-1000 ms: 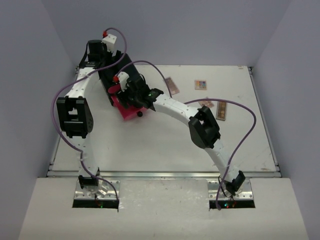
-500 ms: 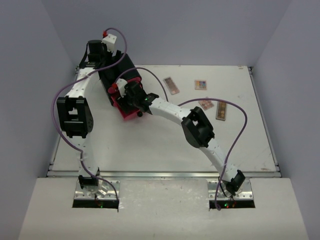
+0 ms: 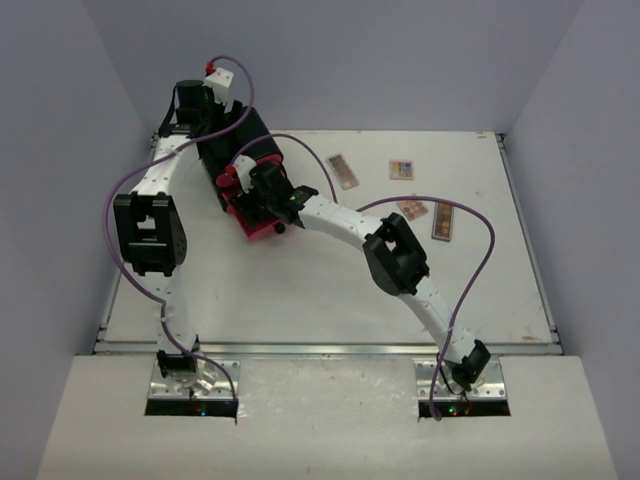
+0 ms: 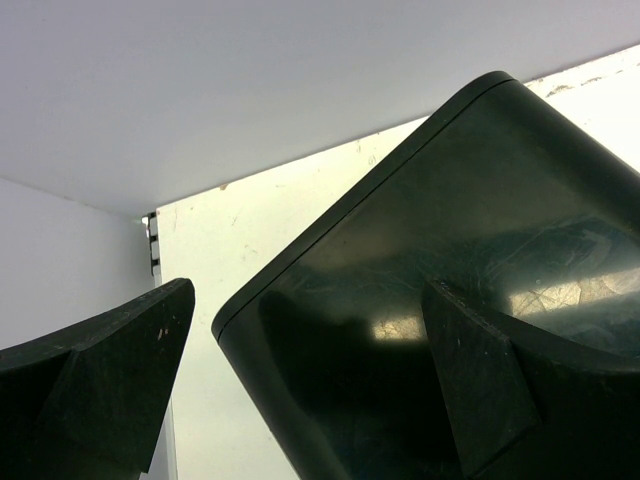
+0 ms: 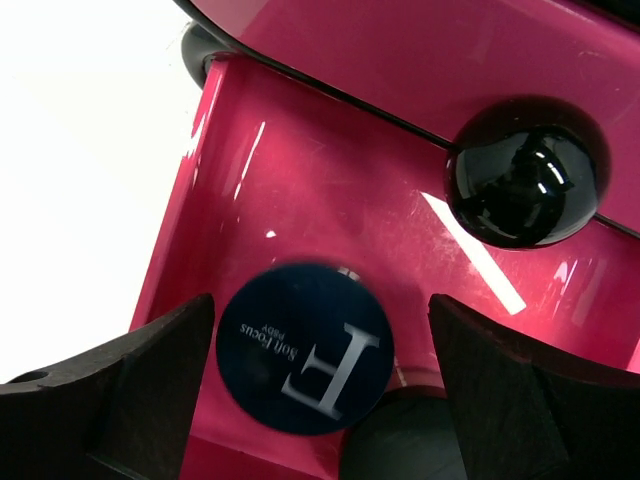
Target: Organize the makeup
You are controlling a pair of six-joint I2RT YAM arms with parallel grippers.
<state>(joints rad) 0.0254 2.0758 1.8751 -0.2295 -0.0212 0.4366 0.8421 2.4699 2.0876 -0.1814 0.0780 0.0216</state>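
Stowing a compact appears to be the step in hand.

Overhead: the chest (image 3: 240, 135) stands at the far left corner of the tabletop (image 3: 300, 290). Loose palettes (image 3: 342, 171) lie toward the far right corner.

Left wrist: the left claw (image 4: 310, 300) is spread wide around the chest's black corner, with one finger clear of it.

Right wrist: the right claw (image 5: 322, 310) is wide and empty. A round dark compact (image 5: 305, 345) lies on the pink drawer (image 5: 300, 180) between its fingers, below a black knob (image 5: 525, 185).

The next move likely calls for a clean lift away, then fetching a palette.

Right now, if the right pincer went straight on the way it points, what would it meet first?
Most likely the round dark compact marked F, seen against the pink drawer between the fingers of the open right pincer. Depth is unclear, so I cannot say how close it is.
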